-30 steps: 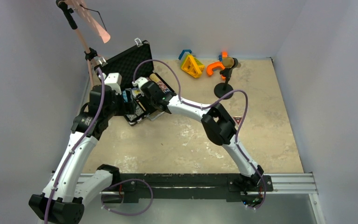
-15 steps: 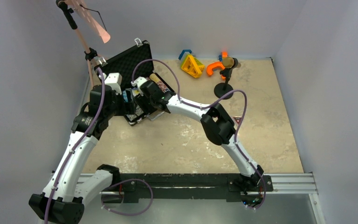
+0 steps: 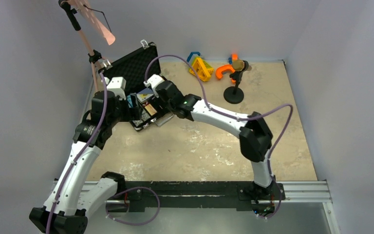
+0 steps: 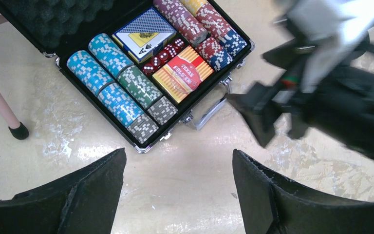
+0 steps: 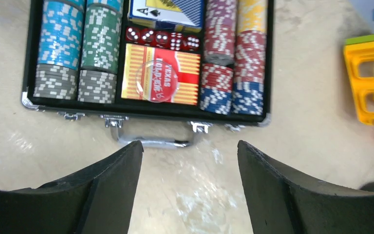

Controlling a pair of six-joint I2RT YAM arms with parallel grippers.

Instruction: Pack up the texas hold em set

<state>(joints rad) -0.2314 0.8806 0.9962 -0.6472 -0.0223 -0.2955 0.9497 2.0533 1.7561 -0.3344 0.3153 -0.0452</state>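
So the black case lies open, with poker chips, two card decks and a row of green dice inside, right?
Not quite: the dice are red with white dots, not green, as the right wrist view shows. The rest holds: the black case lies open with poker chips and two card decks inside.

The briefcase (image 5: 146,110) lies open at the far left of the tabletop (image 3: 272,136), its lid (image 3: 129,66) standing up behind the tray. Inside, chip stacks (image 5: 58,44) lie in rows along both sides. Between them sit one card deck (image 5: 165,12) at the lid end, a row of dice (image 5: 163,38), then a second card deck (image 5: 160,80) nearest the handle (image 5: 151,142). Toy shapes (image 3: 202,68) lie right of the briefcase at the far edge, with the microphone stand (image 3: 234,92) just beside them on the right.
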